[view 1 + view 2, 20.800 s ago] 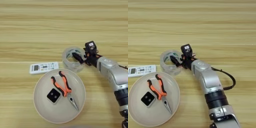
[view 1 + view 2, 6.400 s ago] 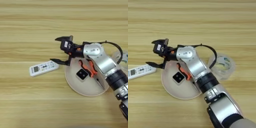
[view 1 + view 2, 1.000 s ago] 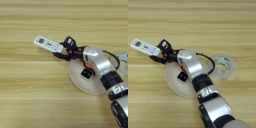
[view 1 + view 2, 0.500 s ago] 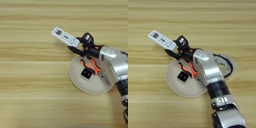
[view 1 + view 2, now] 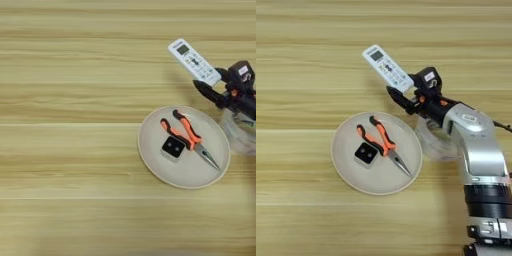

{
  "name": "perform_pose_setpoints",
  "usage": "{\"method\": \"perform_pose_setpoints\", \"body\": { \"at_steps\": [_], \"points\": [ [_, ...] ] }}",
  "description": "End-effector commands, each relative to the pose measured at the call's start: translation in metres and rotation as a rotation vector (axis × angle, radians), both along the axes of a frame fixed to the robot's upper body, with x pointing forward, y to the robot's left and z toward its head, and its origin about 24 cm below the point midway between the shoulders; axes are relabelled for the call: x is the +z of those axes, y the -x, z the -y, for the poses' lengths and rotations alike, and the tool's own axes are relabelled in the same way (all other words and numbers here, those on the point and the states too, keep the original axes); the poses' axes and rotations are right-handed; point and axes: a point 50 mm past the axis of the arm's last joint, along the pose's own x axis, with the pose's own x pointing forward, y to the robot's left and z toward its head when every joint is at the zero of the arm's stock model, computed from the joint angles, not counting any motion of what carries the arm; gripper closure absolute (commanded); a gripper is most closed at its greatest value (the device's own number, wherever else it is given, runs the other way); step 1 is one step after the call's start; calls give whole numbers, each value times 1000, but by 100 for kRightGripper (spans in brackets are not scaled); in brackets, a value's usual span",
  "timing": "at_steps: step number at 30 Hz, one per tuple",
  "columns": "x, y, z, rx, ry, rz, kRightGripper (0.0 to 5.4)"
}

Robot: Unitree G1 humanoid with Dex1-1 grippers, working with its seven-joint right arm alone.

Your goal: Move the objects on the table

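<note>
Two things lay in the round cream plate (image 5: pixel 345 165): the orange-handled pliers (image 5: pixel 381 142), with their metal tips pointing toward the plate's lower right, and the small black square block with white dot (image 5: pixel 366 153), just left of the pliers and touching or nearly touching one handle. We saw the plate resting flat on the table (image 5: pixel 301 85), near the middle of the wood.

Our right gripper (image 5: pixel 406 95) reached in from the right on its silver forearm (image 5: pixel 478 145). We found the small white remote with grey screen (image 5: pixel 387 68) at its fingers, slanting up and to the left with the screen end farthest from the gripper. One black finger (image 5: pixel 401 101) stuck out below the remote, and the gripper was holding the remote up off the table.

We saw the clear tape roll (image 5: pixel 433 140) just right of the plate, partly under the forearm.
</note>
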Motion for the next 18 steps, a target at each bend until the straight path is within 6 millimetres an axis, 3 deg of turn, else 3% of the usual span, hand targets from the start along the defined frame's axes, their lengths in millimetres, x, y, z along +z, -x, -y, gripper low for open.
{"method": "perform_pose_setpoints", "body": {
  "at_steps": [1,8,18],
  "points": [
    [34,6,23,-84,28,127,243],
    [25,21,45,-177,18,97,243],
    [15,45,94,-376,24,63,243]
  ]
}}
